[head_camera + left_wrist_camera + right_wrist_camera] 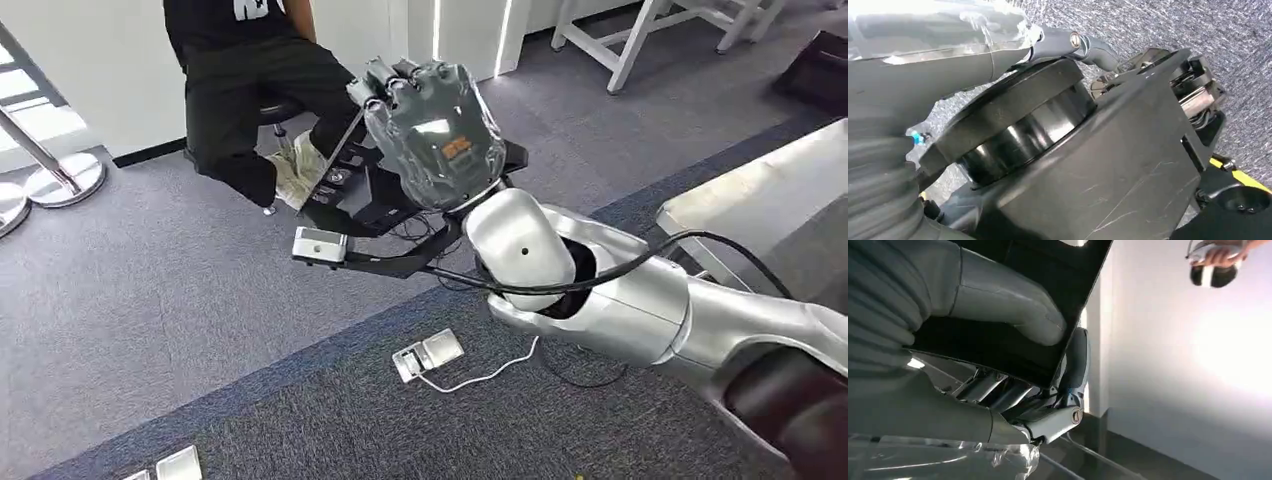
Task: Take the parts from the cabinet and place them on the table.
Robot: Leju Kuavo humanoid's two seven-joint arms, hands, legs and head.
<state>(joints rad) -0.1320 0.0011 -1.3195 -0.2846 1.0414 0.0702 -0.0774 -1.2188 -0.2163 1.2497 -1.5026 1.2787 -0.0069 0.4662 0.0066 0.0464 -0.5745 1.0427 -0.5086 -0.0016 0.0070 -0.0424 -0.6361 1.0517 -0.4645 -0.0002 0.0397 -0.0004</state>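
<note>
Arm: silver right arm point(640, 290) runs from the lower right of the head view up toward the centre, a black cable looped along it.
Floor plate: small metal floor socket point(428, 354) with a white cord lies on the grey carpet point(150, 290) just below the arm, lower centre of the frame; another plate point(178, 465) sits at the bottom left edge.
Table: corner of a steel table point(760, 195) shows at the right edge, behind the arm.
Right hand: right hand point(435, 130), under a clear plastic cover, sits upper centre in the head view, its fingers closed on a flat black part point(385, 200). In the right wrist view the thick grey thumb point(1008, 305) presses on the panel's dark face point(998, 347) and the darker fingers point(1073, 365) wrap its edge from the other side.
Part: the black panel is held up in the air over the carpet, well apart from the table, tilted; the grey box point(320, 245) near it is the wrist camera, on a bracket fixed to the right wrist.
Left hand: left hand point(973, 45) appears at the top of the left wrist view, above a dark round-collared body part; whether its fingers are open or closed cannot be told.
Person: seated person in black point(255, 80) on a stool, upper left of the head view, beyond the held part.
Frame: white frame legs point(650, 30) stand at the upper right.
</note>
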